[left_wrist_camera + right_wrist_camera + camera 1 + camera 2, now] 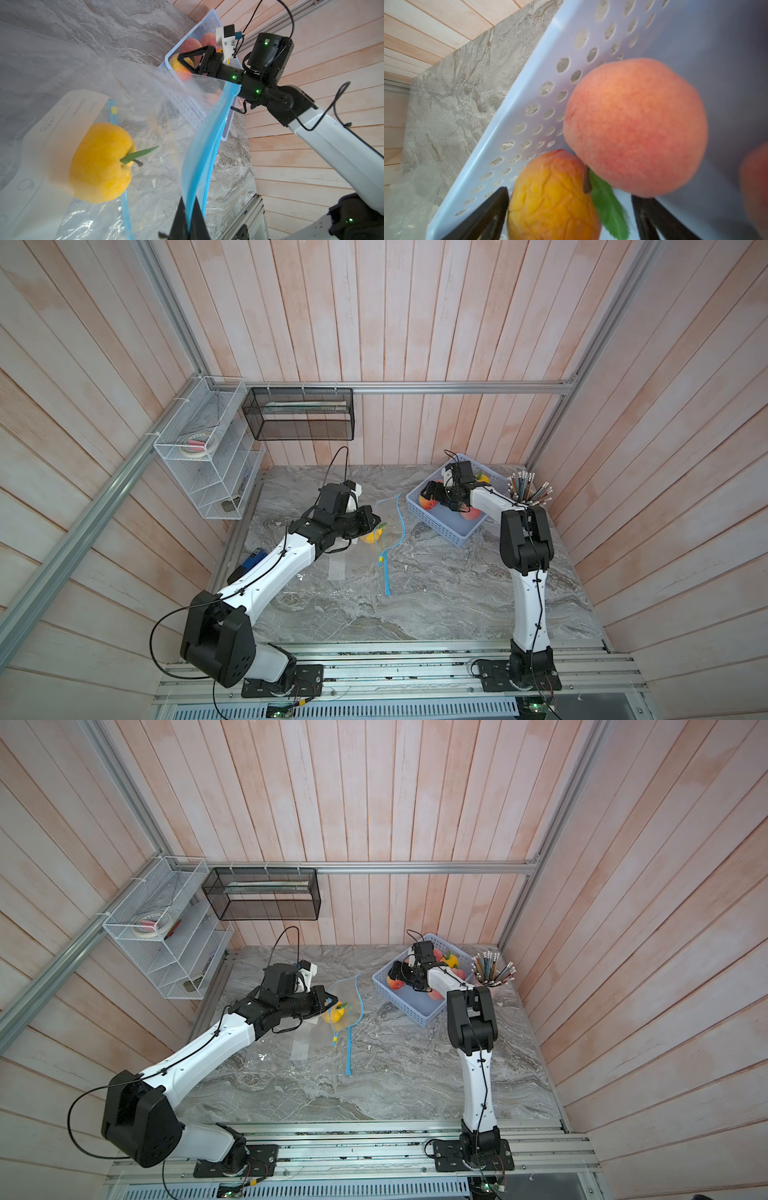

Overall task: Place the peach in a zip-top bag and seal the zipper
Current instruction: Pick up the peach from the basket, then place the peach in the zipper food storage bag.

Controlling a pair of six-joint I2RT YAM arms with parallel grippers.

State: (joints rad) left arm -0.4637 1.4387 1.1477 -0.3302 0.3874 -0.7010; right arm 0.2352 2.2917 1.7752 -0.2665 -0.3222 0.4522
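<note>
A clear zip-top bag [392, 526] with a blue zipper strip [207, 135] lies at mid-table in both top views. My left gripper [189, 207] is shut on the upper zipper strip and holds the mouth lifted. A yellow peach [101, 164] with a green leaf rests inside the bag [353, 1006], next to the left gripper [376, 519]. My right gripper [569, 195] is down in the blue basket [529, 93], open, with its fingers on either side of a wrinkled orange-yellow peach [550, 197]. A pink peach [635, 126] touches that one.
The blue basket [453, 531] at the back right holds several more fruits. A cup of pencils [528, 489] stands just right of it. A white wire shelf [208, 460] and a black mesh bin [299, 414] hang on the back-left walls. A blue object [254, 558] lies by the left arm.
</note>
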